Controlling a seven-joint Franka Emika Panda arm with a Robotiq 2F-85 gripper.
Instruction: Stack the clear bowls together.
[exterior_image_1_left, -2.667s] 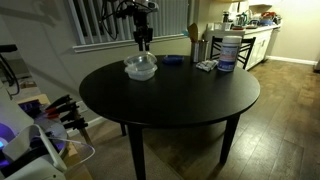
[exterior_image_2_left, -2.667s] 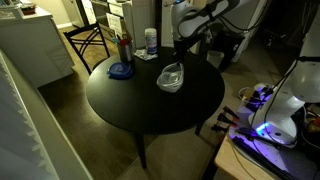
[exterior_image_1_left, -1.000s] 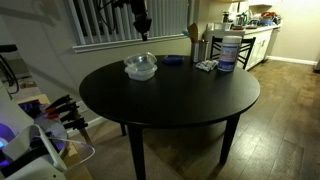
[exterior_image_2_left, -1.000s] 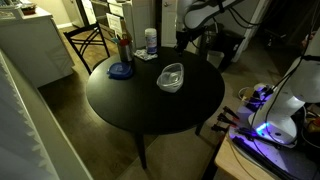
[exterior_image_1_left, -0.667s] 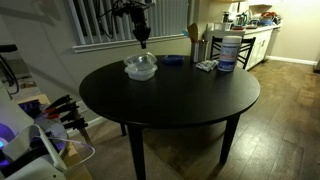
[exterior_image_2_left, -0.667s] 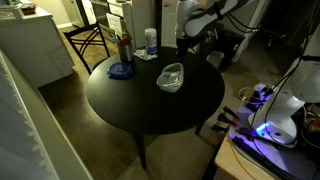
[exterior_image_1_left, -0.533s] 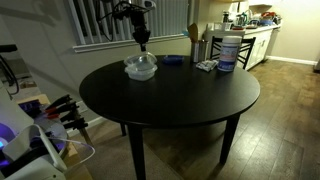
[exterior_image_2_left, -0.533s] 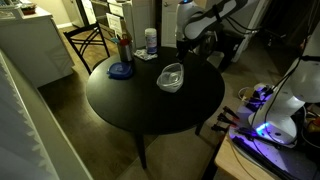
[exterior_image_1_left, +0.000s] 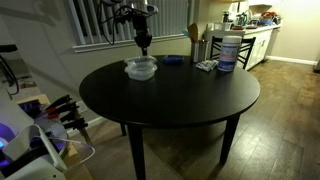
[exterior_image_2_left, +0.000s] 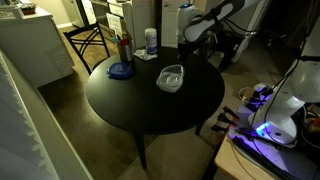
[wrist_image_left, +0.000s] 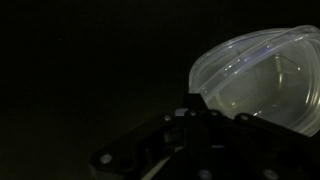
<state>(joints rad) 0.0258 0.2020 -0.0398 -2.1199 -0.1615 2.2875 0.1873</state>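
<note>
The clear bowls stand on the round dark table near its far edge, and they look like one nested pile in both exterior views. My gripper points down just above and behind their far rim, shut and empty; it shows too in an exterior view. In the wrist view the bowls fill the upper right, with a doubled whitish rim, and the dark gripper sits low in the middle, jaws together beside the rim.
A large white tub with a blue label stands at the table's edge, with a flat blue disc and a small packet close by. A silver metal cup stands by the disc. A chair is behind the table.
From a raised position a second ago, my gripper has come down toward the bowls' far rim. The pile looks slightly flatter now. The jaws have closed.
</note>
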